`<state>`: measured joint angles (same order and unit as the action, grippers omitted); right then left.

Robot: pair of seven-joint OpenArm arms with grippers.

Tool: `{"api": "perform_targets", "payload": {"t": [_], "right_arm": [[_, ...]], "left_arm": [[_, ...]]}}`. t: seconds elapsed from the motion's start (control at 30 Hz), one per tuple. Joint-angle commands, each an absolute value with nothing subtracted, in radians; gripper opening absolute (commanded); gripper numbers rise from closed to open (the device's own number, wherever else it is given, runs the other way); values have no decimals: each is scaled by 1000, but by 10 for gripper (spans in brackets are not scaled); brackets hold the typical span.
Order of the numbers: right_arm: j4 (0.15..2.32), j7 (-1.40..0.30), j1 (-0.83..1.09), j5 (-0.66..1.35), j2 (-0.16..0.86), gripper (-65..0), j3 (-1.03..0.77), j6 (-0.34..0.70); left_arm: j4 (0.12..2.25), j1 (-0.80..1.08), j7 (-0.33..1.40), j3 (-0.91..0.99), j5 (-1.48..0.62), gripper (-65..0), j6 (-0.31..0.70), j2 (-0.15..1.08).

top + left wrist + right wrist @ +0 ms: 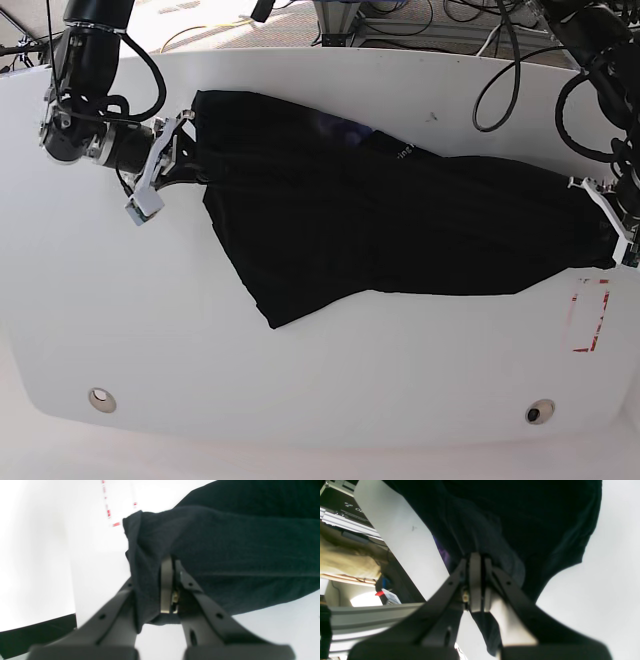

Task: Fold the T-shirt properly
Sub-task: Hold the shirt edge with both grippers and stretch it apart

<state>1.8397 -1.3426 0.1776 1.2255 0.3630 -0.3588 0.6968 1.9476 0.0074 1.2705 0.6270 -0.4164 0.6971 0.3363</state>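
left tool [172, 562] clenched on T-shirt [400, 230] | right tool [477, 557] clenched on T-shirt, apparently its edge

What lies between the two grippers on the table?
The black T-shirt spans the whole stretch from the right gripper to the left gripper, each shut on one end. The base view shows this.

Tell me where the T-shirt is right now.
In the base view the T-shirt stretches across the white table, pinched by the right gripper at that view's left and the left gripper at its right.
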Motion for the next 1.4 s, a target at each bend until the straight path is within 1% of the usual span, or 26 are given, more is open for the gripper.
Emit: {"api": "perform_targets", "payload": {"t": [0.0, 0.33, 0.43, 0.57, 0.8, 0.9, 1.1, 1.37], "right_arm": [[1857, -1328, 225, 1285, 380, -650, -364, 698], [1854, -1328, 334, 1408, 410, -650, -364, 698], [1856, -1331, 352, 1411, 410, -650, -360, 698], [1853, -1343, 381, 1406, 417, -650, -326, 698], [1851, -1343, 383, 1405, 417, -650, -326, 698], [1851, -1343, 377, 1357, 417, -650, -323, 698], [1851, -1343, 378, 1239, 397, -650, -321, 698], [1853, -1342, 343, 1133, 369, -650, -323, 698]], "left_arm": [[1963, 36, 1260, 676, -421, -650, 698, 363], [1960, 148, 1256, 734, -420, -650, 698, 371], [1960, 163, 1256, 728, -420, -650, 698, 369], [1959, 229, 1256, 743, -418, -650, 698, 374], [1959, 255, 1256, 750, -418, -650, 698, 381], [1959, 252, 1254, 750, -406, -650, 698, 387], [1946, 252, 1202, 742, -246, -650, 698, 384], [1738, 252, 1064, 713, -229, -650, 698, 386]]}}
